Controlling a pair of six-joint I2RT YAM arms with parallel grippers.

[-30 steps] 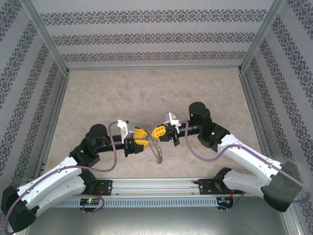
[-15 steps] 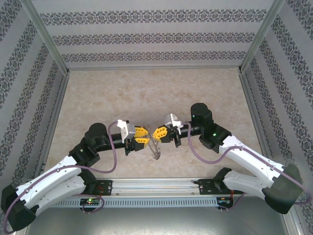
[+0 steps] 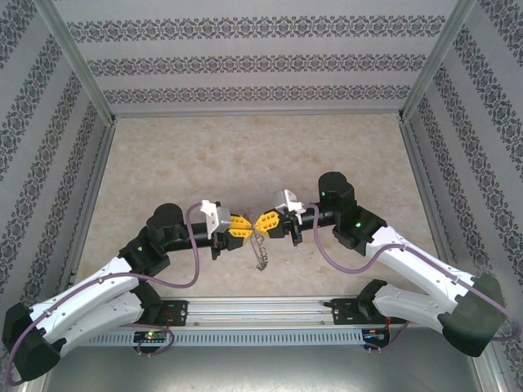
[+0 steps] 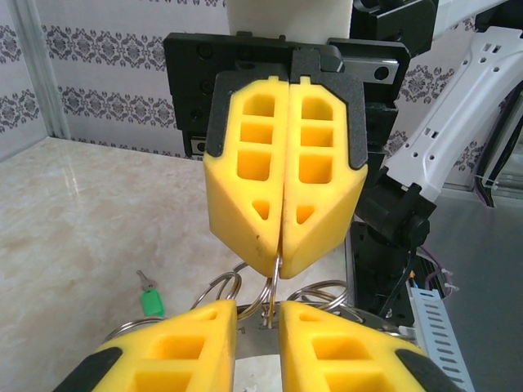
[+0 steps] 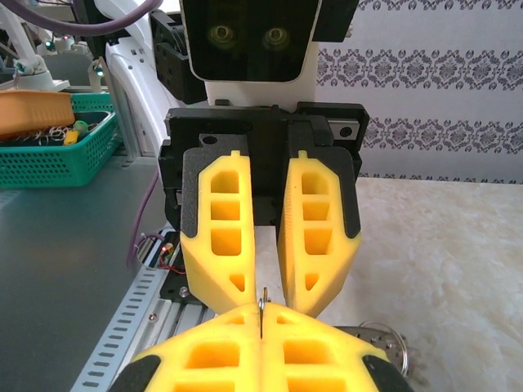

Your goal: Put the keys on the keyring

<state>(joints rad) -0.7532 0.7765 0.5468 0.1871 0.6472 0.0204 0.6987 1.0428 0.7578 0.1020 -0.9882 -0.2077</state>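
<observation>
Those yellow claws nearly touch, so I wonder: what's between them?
A wire loop of the keyring, pinched by the right gripper, in the left wrist view.

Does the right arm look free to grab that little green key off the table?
Probably not yet: the right tool is shut on a wire loop of the keyring, so it must let go first. The green key itself lies uncovered on the table.

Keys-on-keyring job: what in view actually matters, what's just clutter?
Job: keyring, green key on the table, right gripper shut on a ring loop, left gripper closing.
Clutter: green basket with its contents, off the table.
</observation>
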